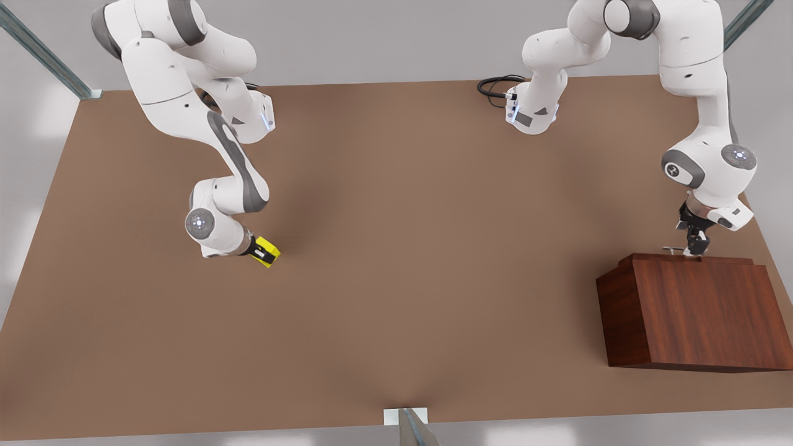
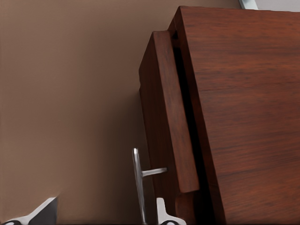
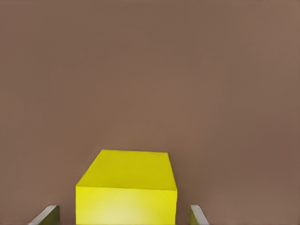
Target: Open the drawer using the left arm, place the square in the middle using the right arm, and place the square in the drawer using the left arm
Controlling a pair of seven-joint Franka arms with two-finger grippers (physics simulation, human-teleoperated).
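The right gripper (image 1: 263, 250) is seen at the front view's left, low over the brown table (image 1: 396, 297). The yellow cube (image 1: 267, 252) is placed between its fingers (image 3: 47, 214), which stand a little apart from the cube's sides in the right wrist view, so the gripper is spread around it and no contact is seen there.

The left gripper (image 1: 692, 246) is placed at the front view's right, at the far edge of the dark wooden box (image 1: 694, 313). The drawer (image 2: 168, 117) is drawn out only slightly, with a dark gap beside it. Its silver bar handle (image 2: 137, 180) lies between the widely parted fingers (image 2: 40, 213), not clamped.
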